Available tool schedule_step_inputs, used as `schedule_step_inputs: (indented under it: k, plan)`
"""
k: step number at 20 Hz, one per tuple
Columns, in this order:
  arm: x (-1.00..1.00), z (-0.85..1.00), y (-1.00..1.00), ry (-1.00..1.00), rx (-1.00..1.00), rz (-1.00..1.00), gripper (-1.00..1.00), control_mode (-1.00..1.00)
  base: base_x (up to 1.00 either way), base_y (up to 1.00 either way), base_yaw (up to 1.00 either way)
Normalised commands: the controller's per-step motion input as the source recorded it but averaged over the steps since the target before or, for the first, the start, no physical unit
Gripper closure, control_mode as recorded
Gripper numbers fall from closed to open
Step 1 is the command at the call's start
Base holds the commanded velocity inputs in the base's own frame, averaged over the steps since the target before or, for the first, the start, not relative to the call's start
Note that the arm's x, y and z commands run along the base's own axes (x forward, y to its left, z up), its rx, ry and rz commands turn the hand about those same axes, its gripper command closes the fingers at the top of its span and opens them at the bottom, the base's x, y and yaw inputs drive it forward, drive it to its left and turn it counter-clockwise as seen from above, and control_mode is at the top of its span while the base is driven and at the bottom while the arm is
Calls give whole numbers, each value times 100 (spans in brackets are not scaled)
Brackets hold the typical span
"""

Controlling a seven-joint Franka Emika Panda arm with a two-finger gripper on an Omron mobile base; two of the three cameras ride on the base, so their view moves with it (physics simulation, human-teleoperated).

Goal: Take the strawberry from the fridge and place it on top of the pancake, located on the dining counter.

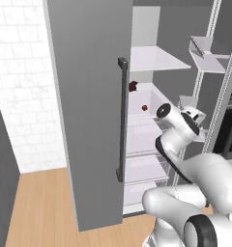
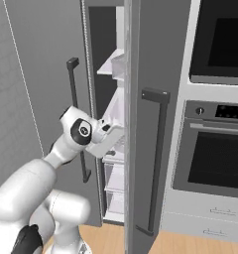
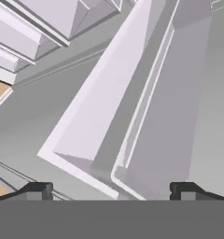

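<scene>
The claw [image 3: 111, 189] is reaching into the open fridge [image 1: 89, 120], its fingers spread wide and holding nothing. Past the claw, the strawberry [image 1: 144, 107] is sitting on a white shelf [image 1: 149, 99], not yet picked up. Grabbing it and carrying it to the pancake are both left.

White brick-tiled wall [image 1: 21, 72] at left, light wood plank floor [image 1: 40, 207] below; built-in black-glass double oven [image 2: 217, 124] with white drawers [image 2: 205, 218] underneath at right.
</scene>
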Motion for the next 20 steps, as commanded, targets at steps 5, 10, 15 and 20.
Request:
schedule_step_inputs:
  k: [5,10,15,20]
  plan:
    - [0,-24,-61,0,0,0,-100,-100,0,0,0]
    - [0,-2,-78,0,0,0,-100,-100,0,0,0]
    - [0,0,-71,0,0,0,-100,-100,0,0,0]
    - [-1,1,-27,0,0,1,-100,-100,0,0,0]
